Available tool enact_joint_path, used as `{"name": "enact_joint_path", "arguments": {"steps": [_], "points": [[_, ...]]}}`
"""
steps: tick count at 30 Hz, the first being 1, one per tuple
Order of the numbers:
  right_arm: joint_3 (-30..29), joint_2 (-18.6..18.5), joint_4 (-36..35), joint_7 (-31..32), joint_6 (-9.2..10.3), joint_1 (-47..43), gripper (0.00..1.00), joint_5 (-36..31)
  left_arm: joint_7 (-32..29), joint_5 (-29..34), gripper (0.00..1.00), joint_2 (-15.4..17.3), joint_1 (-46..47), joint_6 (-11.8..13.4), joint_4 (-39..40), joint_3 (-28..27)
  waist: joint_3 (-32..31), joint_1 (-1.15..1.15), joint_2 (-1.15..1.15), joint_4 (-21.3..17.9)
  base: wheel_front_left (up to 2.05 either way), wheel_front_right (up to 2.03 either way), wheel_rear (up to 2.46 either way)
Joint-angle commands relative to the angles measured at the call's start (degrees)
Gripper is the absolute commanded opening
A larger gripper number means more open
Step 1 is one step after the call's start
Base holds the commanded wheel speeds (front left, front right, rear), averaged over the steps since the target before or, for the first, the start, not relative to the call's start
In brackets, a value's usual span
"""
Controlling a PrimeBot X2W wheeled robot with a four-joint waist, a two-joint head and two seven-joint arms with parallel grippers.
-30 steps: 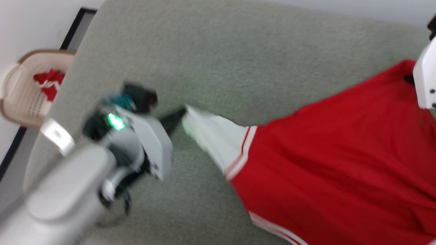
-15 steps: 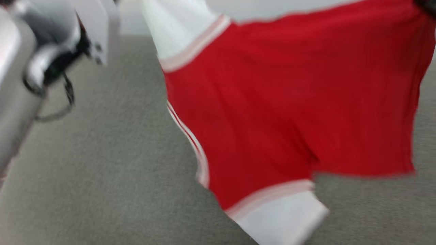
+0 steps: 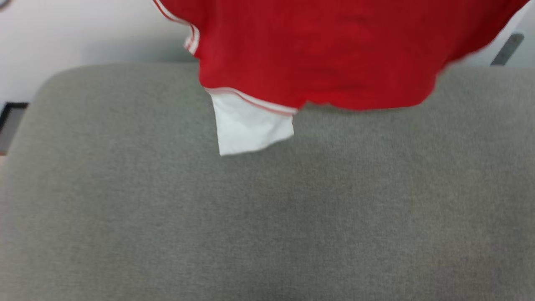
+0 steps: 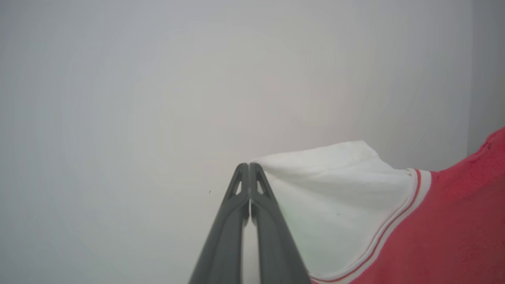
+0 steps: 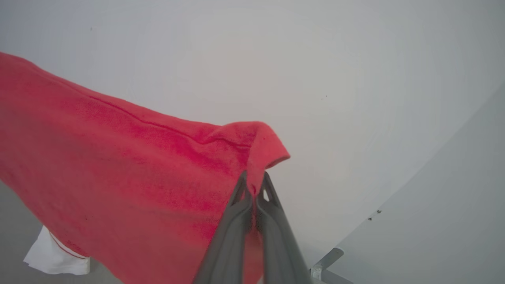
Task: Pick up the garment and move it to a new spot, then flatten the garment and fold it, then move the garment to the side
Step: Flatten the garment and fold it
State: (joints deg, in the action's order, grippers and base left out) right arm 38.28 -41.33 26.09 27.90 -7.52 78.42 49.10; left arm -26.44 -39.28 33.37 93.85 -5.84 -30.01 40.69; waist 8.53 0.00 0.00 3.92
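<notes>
Head view: I see the shirt (image 3: 317, 50) hanging across the upper centre and upper right of the frame, a plain red face toward the camera. One white sleeve (image 3: 250, 125) dangles at its lower left in front of the grey padded surface (image 3: 267, 217). Left wrist view: my left gripper (image 4: 249, 166), at lower centre, has its fingers pressed together on the edge of a second white sleeve (image 4: 335, 189), which spreads to the right. Right wrist view: my right gripper (image 5: 254, 179), at lower centre, is clamped on a red fold of the shirt, and the cloth drapes leftward before a pale wall (image 5: 355, 59).
</notes>
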Motion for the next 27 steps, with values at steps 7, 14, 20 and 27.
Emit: {"name": "enact_joint_path", "arguments": {"steps": [7,14,20,27], "points": [[-3.5,7.8,11.1,-9.9,0.06,8.9,0.00,-12.1,9.6,5.5,0.00,-4.1,9.8,1.0,-10.4,0.3,16.2,0.00,0.00,-2.0,0.00,0.00,0.00],[-13.0,17.1,29.0,-33.7,0.07,20.3,0.00,-31.1,25.6,10.5,0.00,-9.5,19.9,5.6,-21.3,-0.2,25.5,0.00,0.00,-2.1,0.00,0.00,0.00],[-24.5,20.1,32.3,-42.9,0.06,27.7,0.00,-47.9,39.5,10.9,0.00,-11.9,29.5,4.7,-23.9,-2.8,32.9,0.00,0.00,-0.1,0.00,0.00,0.00],[-32.7,22.1,28.8,-43.1,0.06,20.9,0.00,-56.7,41.5,10.2,0.00,-10.9,24.4,1.3,-19.7,-6.6,36.4,0.00,0.00,2.7,0.00,0.00,0.00]]}}
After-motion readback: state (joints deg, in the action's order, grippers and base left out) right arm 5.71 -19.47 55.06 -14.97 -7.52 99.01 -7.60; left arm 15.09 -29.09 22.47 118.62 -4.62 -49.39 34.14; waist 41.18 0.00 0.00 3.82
